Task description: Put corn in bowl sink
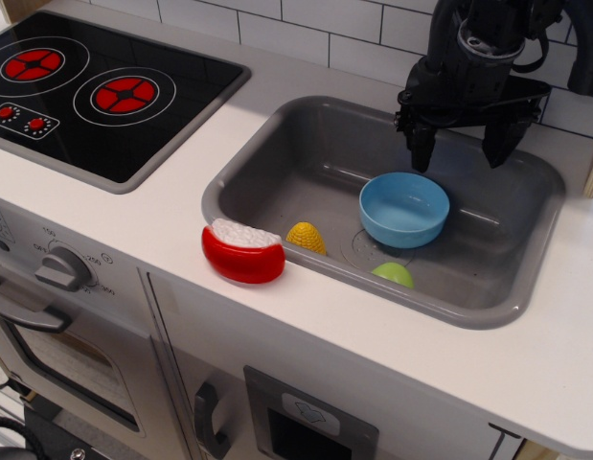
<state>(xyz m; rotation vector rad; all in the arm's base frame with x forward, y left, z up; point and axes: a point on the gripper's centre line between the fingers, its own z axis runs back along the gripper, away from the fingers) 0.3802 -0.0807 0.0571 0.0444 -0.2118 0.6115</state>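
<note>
The tool (463, 146) hangs over the back of the sink (512, 297), its two dark fingers (422, 146) spread wide apart with nothing between them. Just below and in front of it, the bowl (404, 209) sits upright and empty on the sink floor. The corn (306, 238) lies in the sink against the near wall, left of the bowl and apart from it. A lime-green toy (394, 274) rests near the front wall, just in front of the bowl. A red toy with a white top (243, 253) sits on the sink's front left rim, beside the corn. On the white tabletop (181, 192) to the left is a black stove (95, 91) with two red burners.
</note>
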